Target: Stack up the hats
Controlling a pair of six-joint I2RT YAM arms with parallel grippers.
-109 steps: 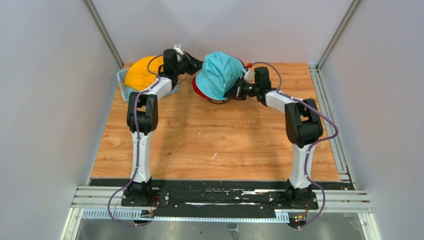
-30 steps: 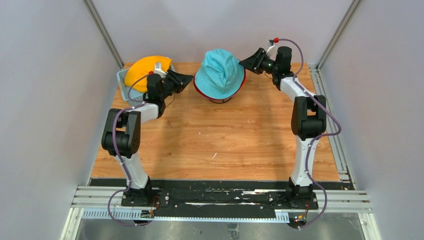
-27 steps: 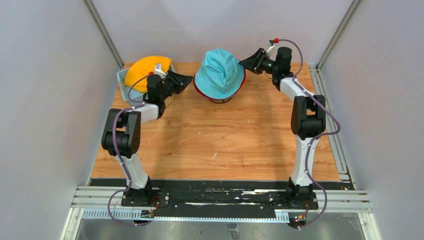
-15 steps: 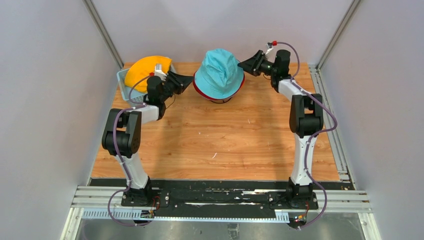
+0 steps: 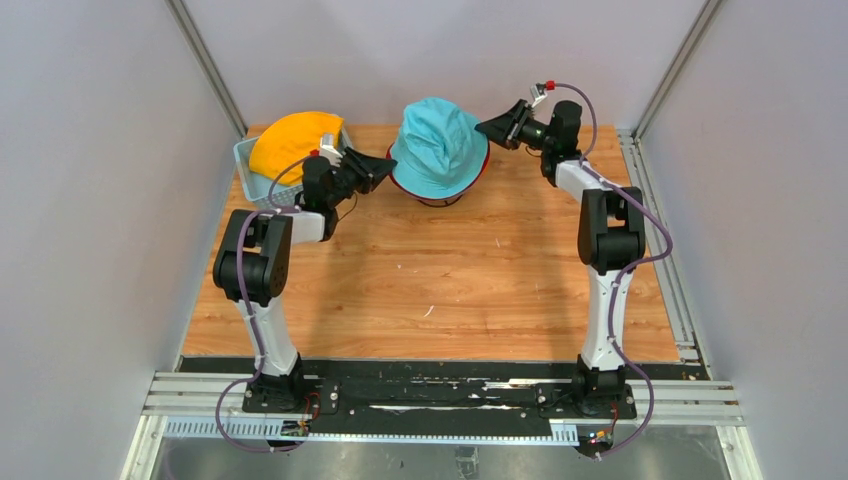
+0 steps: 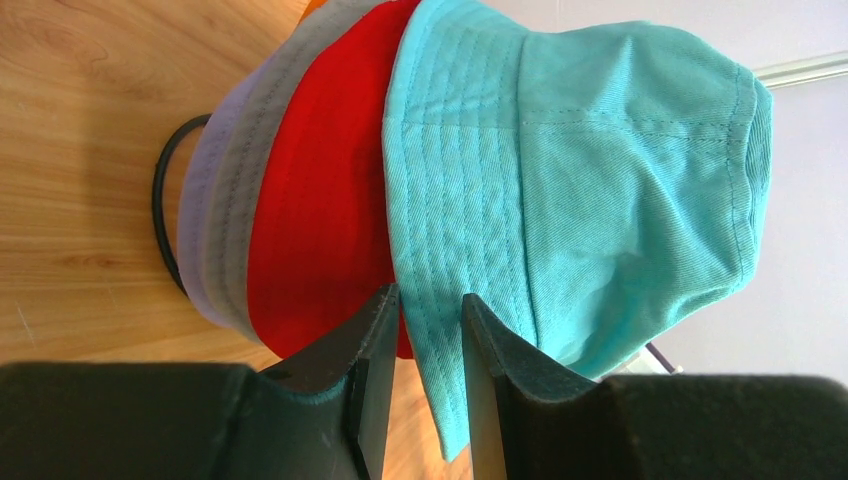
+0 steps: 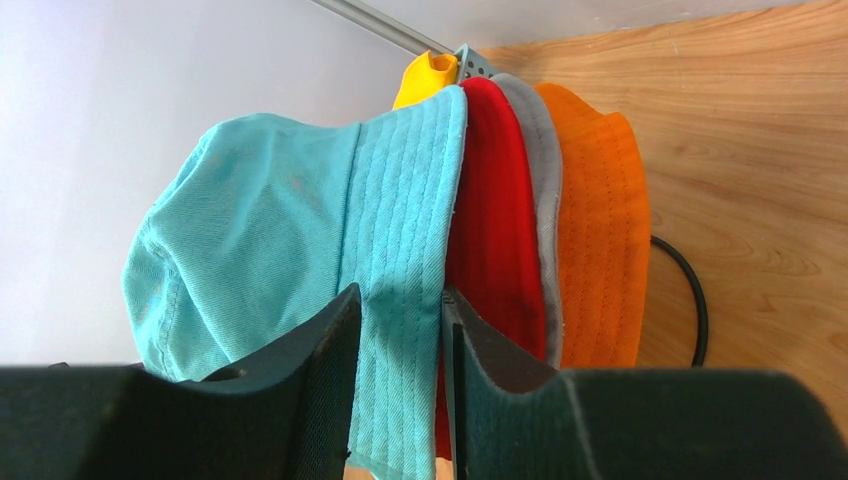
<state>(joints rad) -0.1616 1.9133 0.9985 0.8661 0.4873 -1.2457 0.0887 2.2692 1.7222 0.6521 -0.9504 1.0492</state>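
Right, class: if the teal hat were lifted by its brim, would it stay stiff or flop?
Probably floppy: the teal hat shows a dented crown, though its brim holds a smooth curve. Likely light, being thin cloth. Its weave looks rough, so it should not slip easily.

walls (image 5: pixel 90 250): plain pale grey on left, right and back | corner posts (image 5: pixel 205 62): bare aluminium, at both back corners | bench (image 5: pixel 440 270): light wood-grain top (a few small white flecks) | near edge: black plate (image 5: pixel 440 395) across silver rails (image 5: pixel 190 405) | light: even, soft shadows
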